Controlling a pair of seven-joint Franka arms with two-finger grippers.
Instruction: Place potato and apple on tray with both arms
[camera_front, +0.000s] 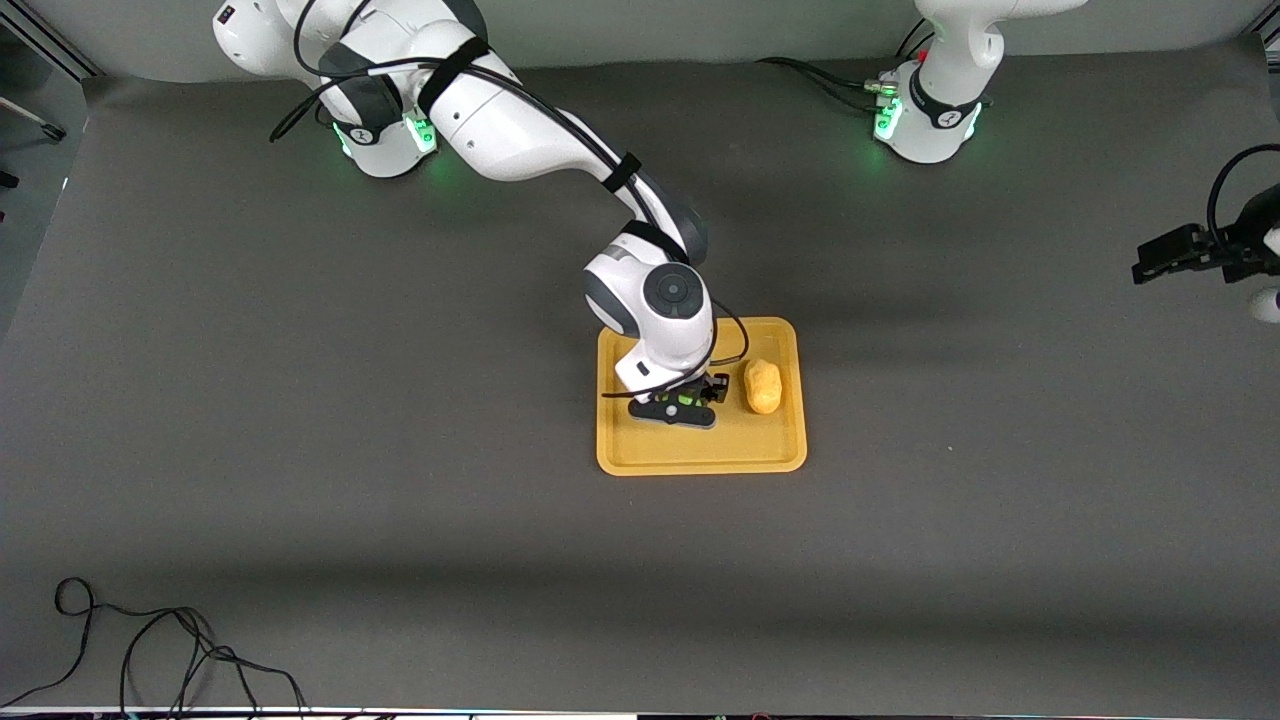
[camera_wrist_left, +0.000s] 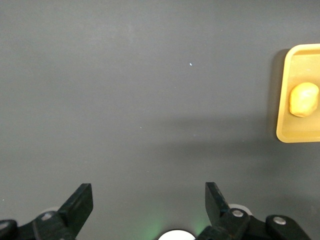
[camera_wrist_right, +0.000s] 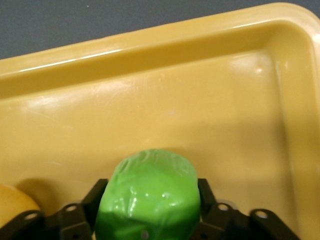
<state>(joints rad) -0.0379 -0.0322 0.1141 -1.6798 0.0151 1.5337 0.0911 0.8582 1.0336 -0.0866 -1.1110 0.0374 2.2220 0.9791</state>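
The yellow-orange tray (camera_front: 700, 465) lies mid-table. The potato (camera_front: 763, 386) lies on it, at the side toward the left arm's end. My right gripper (camera_front: 688, 402) is down low in the tray beside the potato and is opening to let go of the green apple (camera_wrist_right: 148, 192), which is still between its fingers. The right wrist view shows the tray floor and rim (camera_wrist_right: 150, 110) and an edge of the potato (camera_wrist_right: 12, 200). My left gripper (camera_front: 1145, 265) is open and empty, up over the bare table at the left arm's end. Its view (camera_wrist_left: 148, 200) shows the tray (camera_wrist_left: 287, 135) and the potato (camera_wrist_left: 303, 99) well away.
A dark grey mat (camera_front: 400, 500) covers the table. A loose black cable (camera_front: 150, 640) lies at the table's near edge toward the right arm's end. The two arm bases (camera_front: 380, 140) (camera_front: 925, 125) stand along the table's edge farthest from the front camera.
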